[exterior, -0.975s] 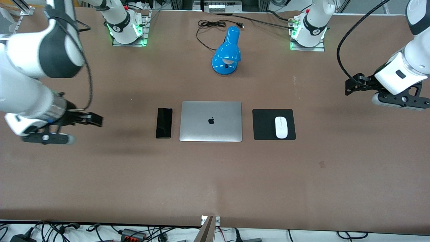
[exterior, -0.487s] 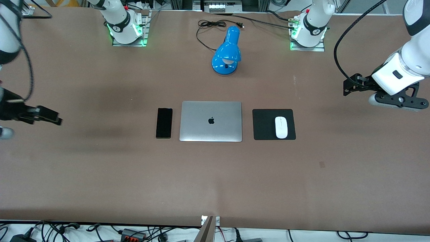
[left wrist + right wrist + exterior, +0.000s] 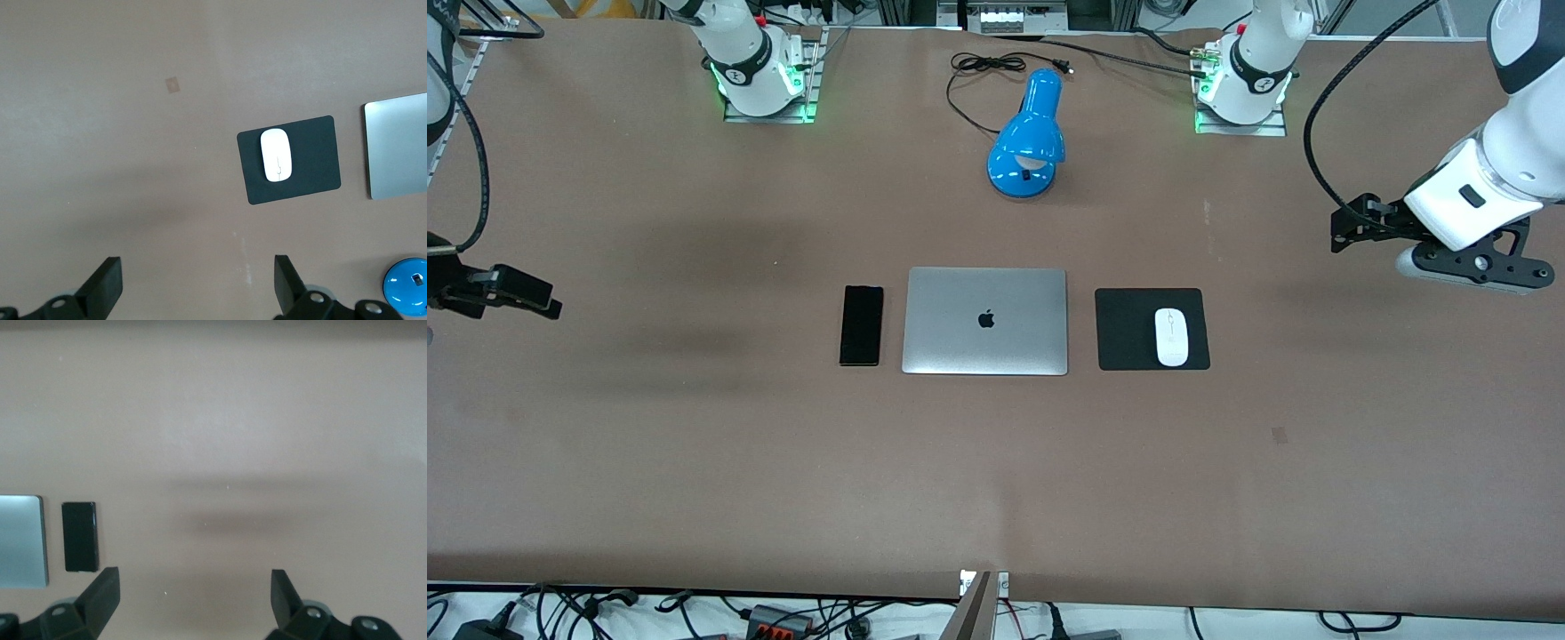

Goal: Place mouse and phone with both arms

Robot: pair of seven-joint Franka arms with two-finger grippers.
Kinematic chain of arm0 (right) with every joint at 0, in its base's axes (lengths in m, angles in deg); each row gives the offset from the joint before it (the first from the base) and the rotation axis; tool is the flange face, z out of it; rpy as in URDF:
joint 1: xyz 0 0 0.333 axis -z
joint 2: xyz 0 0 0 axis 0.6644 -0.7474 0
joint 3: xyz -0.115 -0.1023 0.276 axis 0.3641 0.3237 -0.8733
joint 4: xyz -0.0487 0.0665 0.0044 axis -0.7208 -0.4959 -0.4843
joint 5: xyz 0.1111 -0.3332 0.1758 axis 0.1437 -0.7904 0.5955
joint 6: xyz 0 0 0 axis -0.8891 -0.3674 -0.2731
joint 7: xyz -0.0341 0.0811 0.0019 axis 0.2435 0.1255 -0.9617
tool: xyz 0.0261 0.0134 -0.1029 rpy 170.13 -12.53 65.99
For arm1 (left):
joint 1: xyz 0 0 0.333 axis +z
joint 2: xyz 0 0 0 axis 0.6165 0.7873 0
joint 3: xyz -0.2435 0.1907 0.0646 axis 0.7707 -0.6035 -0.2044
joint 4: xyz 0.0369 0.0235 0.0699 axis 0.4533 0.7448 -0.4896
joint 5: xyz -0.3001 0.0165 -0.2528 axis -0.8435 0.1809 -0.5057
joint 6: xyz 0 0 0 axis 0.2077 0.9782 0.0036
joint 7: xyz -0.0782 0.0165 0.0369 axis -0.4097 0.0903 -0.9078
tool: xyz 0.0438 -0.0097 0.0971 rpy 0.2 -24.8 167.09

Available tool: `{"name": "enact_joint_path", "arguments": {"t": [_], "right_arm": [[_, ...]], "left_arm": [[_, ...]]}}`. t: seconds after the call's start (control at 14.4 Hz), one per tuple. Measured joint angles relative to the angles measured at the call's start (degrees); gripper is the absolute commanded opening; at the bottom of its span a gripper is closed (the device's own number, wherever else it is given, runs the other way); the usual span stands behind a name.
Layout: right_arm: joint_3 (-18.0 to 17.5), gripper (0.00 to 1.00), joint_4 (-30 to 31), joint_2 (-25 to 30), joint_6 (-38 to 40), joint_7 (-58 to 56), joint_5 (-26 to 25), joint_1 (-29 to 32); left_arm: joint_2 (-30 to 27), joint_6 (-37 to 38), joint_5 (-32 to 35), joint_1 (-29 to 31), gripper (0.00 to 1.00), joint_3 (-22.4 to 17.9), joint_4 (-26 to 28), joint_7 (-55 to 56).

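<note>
The white mouse (image 3: 1171,337) lies on a square black mouse pad (image 3: 1129,329), beside the closed silver laptop (image 3: 984,321) toward the left arm's end. It also shows in the left wrist view (image 3: 275,155). The black phone (image 3: 861,325) lies flat beside the laptop toward the right arm's end, and shows in the right wrist view (image 3: 80,537). My left gripper (image 3: 1352,227) is open and empty, up over bare table at the left arm's end; its own view shows it too (image 3: 197,287). My right gripper (image 3: 520,298) is open and empty over bare table at the right arm's end, as in its own view (image 3: 195,600).
A blue desk lamp (image 3: 1029,135) with a black cord (image 3: 978,67) lies farther from the front camera than the laptop. The arm bases (image 3: 760,76) (image 3: 1245,84) stand along the far table edge. Brown table (image 3: 996,471) spreads nearer the front camera.
My right arm has swung away from the phone toward its end of the table, its gripper now near the view's edge. My left gripper has drifted slightly toward the table's middle.
</note>
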Motion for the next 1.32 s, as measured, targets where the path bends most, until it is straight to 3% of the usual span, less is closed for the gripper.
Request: {"name": "enact_joint_path", "arguments": {"t": [0.56, 1.32], "right_arm": [[-0.08, 1.0, 22.22, 14.32, -8.48, -0.1, -0.44, 0.1], [-0.43, 1.0, 22.96, 15.87, -7.75, -0.1, -0.44, 0.25]], "left_arm": [[0.05, -0.23, 0.0, -0.01, 1.0, 0.01, -0.31, -0.06], [1.02, -0.29, 0.0, 0.25, 1.0, -0.09, -1.59, -0.07]]}}
